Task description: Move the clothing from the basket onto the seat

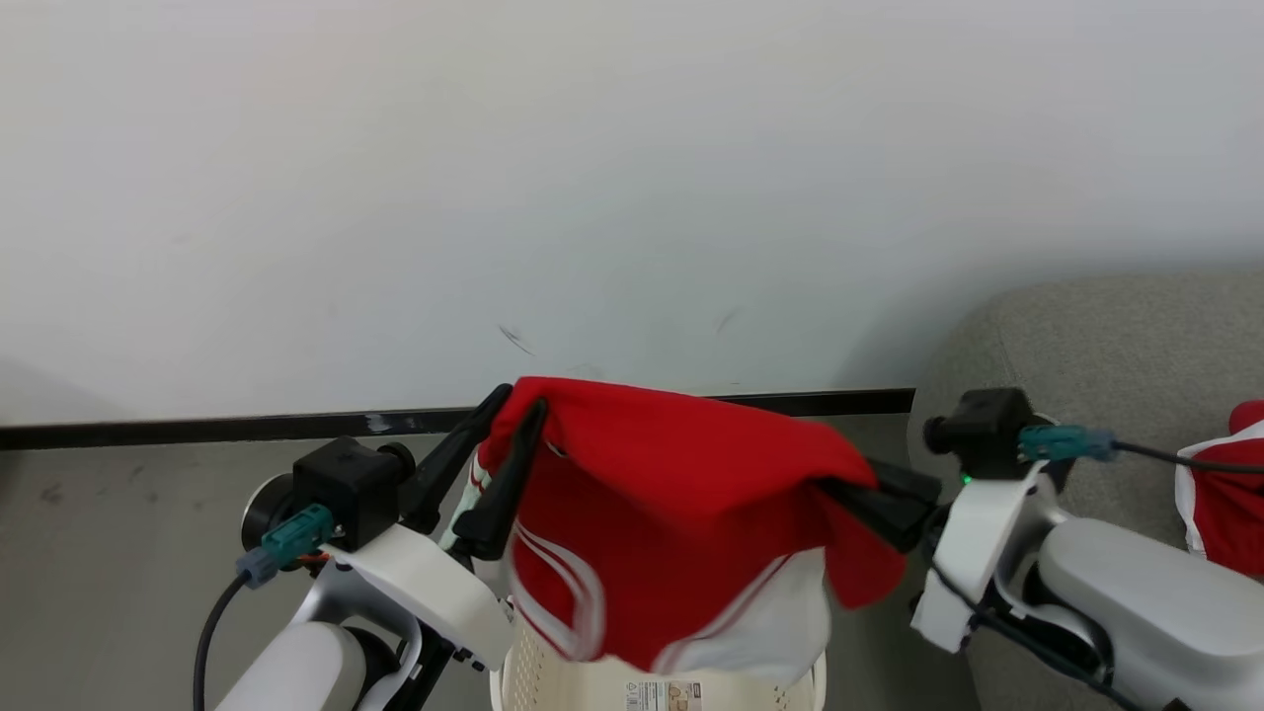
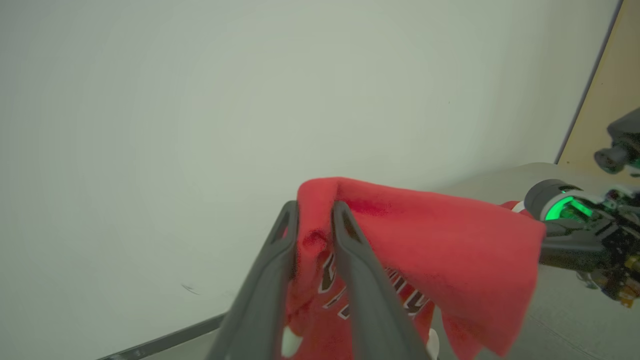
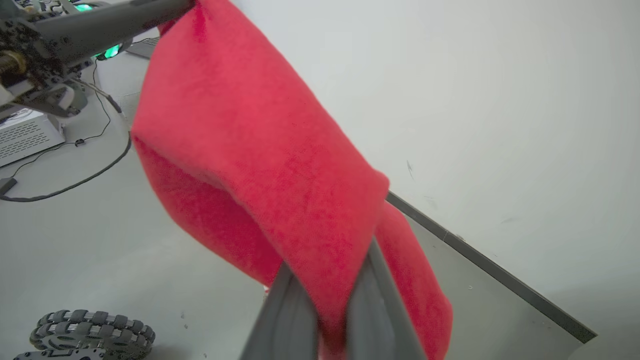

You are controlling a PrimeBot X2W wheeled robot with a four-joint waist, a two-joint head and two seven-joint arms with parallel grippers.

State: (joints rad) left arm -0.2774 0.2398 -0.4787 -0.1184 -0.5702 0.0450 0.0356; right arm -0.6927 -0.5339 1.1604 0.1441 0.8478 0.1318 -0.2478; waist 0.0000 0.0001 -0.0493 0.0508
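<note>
Pinching opposite edges, left gripper (image 1: pixel 520 400) and right gripper (image 1: pixel 849 491) hold the soft red white-striped garment (image 1: pixel 671 474) spread to lift it free of the cream perforated plastic basket (image 1: pixel 563 681).

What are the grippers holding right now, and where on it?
One red garment, stretched between them: the left gripper pinches its upper left corner, the right gripper its right edge.

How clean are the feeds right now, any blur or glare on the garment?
Head view: even light, no glare; the red garment has a smeared lower striped edge. Left wrist view: the left fingers and the lettering look soft. Right wrist view: the right fingers are blurred.
</note>
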